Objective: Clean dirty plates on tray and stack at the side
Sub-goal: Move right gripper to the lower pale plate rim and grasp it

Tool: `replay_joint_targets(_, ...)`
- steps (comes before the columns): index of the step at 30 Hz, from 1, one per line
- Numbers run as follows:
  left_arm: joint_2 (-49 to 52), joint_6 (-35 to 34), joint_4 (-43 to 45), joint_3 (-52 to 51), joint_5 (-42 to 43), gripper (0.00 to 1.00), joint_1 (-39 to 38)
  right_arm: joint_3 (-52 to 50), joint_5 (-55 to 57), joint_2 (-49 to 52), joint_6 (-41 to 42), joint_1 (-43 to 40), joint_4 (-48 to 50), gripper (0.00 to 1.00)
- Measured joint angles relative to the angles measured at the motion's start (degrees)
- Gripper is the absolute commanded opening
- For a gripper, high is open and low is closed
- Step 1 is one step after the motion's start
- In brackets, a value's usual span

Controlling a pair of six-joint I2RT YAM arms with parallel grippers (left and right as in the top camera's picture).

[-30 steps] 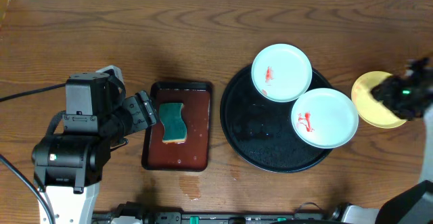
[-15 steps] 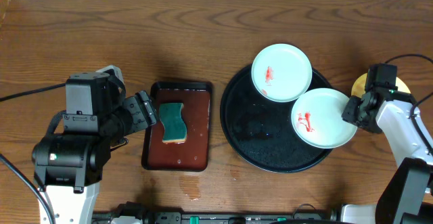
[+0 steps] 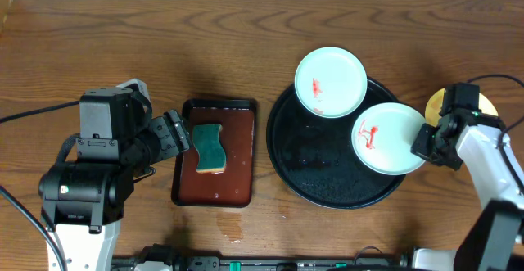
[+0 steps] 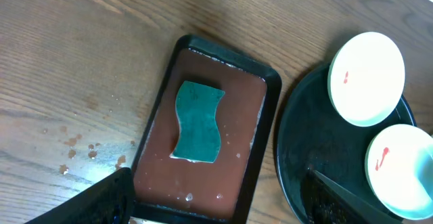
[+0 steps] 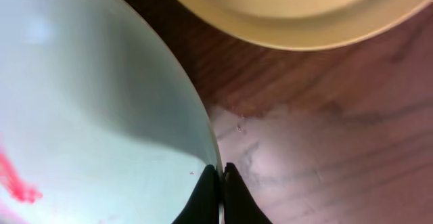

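**Right gripper pinches the rim of a smeared plate at the black tray's right edge**

The round black tray (image 3: 304, 166) lies right of the table's middle. Two pale mint-white plates sit on it. The far plate (image 3: 330, 70) overlaps the tray's far rim and carries a small red smear on its left half. The near plate (image 3: 389, 137) covers the tray's right side, with its right edge reaching past the rim and a red smear left of its centre. Whether this plate lies flat or is lifted a little cannot be told.

The right gripper (image 3: 422, 142) is at the near plate's right edge. In the right wrist view its two dark fingertips (image 5: 206, 197) are pressed together on that plate's thin rim, so it is gripping the plate. Just beyond, on the bare wood, lies the yellow plate (image 5: 291, 11). From overhead it is off the tray to the right and largely hidden by the right arm.

The left gripper (image 3: 180, 133) hangs over the left edge of a small rectangular reddish-brown tray (image 3: 237, 181), which lies left of the black tray. Its fingers are spread wide and hold nothing. A green sponge (image 4: 197, 121) with a wavy outline lies in that tray's wet bottom. A few water drops (image 4: 74, 145) dot the table (image 3: 98, 42) beside it.
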Motion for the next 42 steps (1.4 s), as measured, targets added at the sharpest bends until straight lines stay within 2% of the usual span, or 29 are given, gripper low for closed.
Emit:
replay_joint_targets(9, 0.0, 0.0, 0.0, 0.0, 0.0, 0.79, 0.0, 1.1, -13.7, -12.3, -6.0, 4.2, -0.3, 0.01)
replay_joint_targets(14, 0.0, 0.0, 0.0, 0.0, 0.0, 0.79, 0.0, 0.6, -18.0, -10.6, -6.4, 12.2, 1.0, 0.01)
replay_joint_targets(21, 0.0, 0.0, 0.0, 0.0, 0.0, 0.79, 0.0, -5.4, -17.5, -3.4, 3.0, 18.7, 6.1, 0.01)
replay_joint_targets(22, 0.0, 0.0, 0.0, 0.0, 0.0, 0.79, 0.0, -6.3, -17.4, -2.1, 4.8, 19.2, 6.3, 0.02)
replay_joint_targets(25, 0.0, 0.0, 0.0, 0.0, 0.0, 0.79, 0.0, -7.4, -16.4, -0.4, 7.8, 19.7, 7.2, 0.26)
replay_joint_targets(27, 0.0, 0.0, 0.0, 0.0, 0.0, 0.79, 0.0, -7.3, -16.0, -0.3, 6.8, 19.7, 8.3, 0.32)
replay_joint_targets(34, 0.0, 0.0, 0.0, 0.0, 0.0, 0.79, 0.0, -2.9, -15.5, -0.4, -4.9, 19.7, 8.8, 0.31)
replay_joint_targets(42, 2.1, 1.6, -0.7, 0.0, 0.0, 0.79, -2.8, -2.6, -13.1, 2.8, -9.2, 19.7, 10.0, 0.20)
